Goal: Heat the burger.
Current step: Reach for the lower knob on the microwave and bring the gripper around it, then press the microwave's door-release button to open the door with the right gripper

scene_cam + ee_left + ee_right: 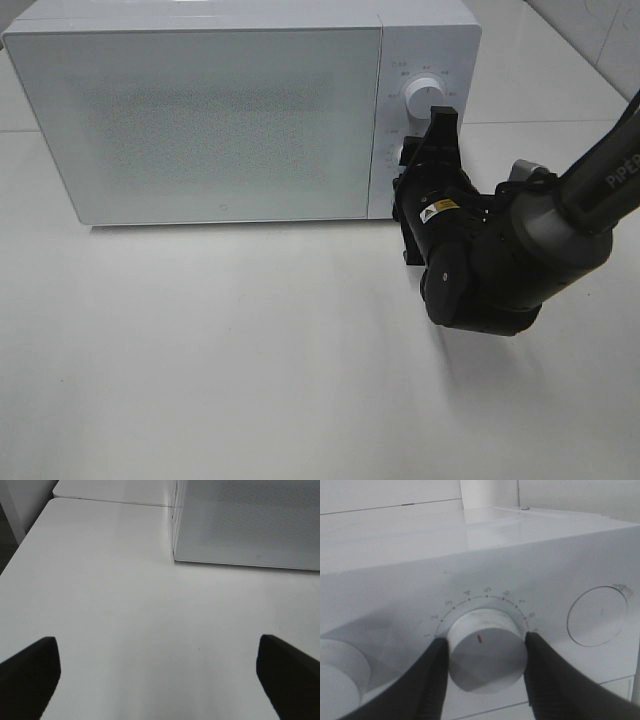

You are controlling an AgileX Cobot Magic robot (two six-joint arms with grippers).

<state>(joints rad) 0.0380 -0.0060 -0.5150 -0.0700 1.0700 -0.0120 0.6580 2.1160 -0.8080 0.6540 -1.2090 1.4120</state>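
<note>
The burger is not in view. The white microwave (200, 110) stands at the back of the table with its door shut; the frosted door hides the inside. My right gripper (418, 152) is at the control panel. In the right wrist view its two black fingers (432, 680) are closed on either side of a white numbered dial knob (487, 652). The knob's red mark points toward the numbers 4 to 5. My left gripper (160, 680) is open and empty, low over the bare table in front of the microwave's left corner (175, 557). It is outside the exterior view.
A second white knob (424, 96) sits above the gripped one on the panel. A round button (597, 615) lies on the other side of the gripped knob. The white table (250, 350) stretches in front of the microwave. The right arm (520, 240) reaches in from the right.
</note>
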